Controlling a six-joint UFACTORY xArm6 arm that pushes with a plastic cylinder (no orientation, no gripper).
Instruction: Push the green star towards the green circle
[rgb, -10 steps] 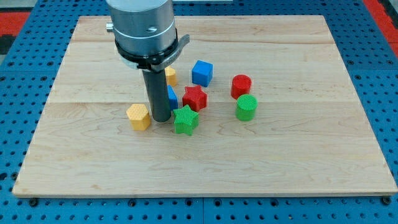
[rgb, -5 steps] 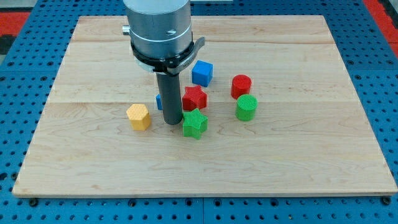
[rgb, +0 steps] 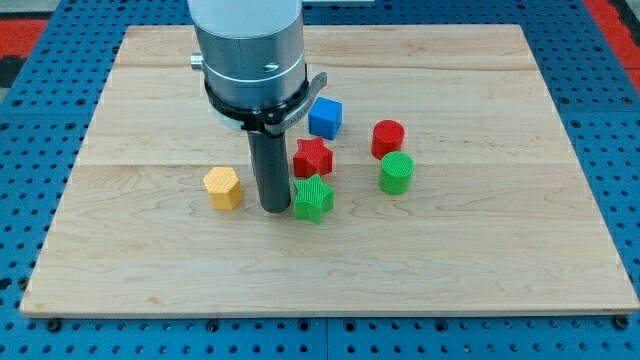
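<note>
My tip (rgb: 274, 208) has no fingers; it touches the left side of the green star (rgb: 313, 198). Green circle (rgb: 396, 173) sits right, slightly farther. Risk: an off-centre push rotates the star into the red star (rgb: 313, 157).

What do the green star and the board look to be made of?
Green star: probably 3D-printed plastic, matte, with fine ridged lines across its top. Board: light wood, smooth, with visible grain and plank seams. My tip stands just to the view's left of the star.
</note>
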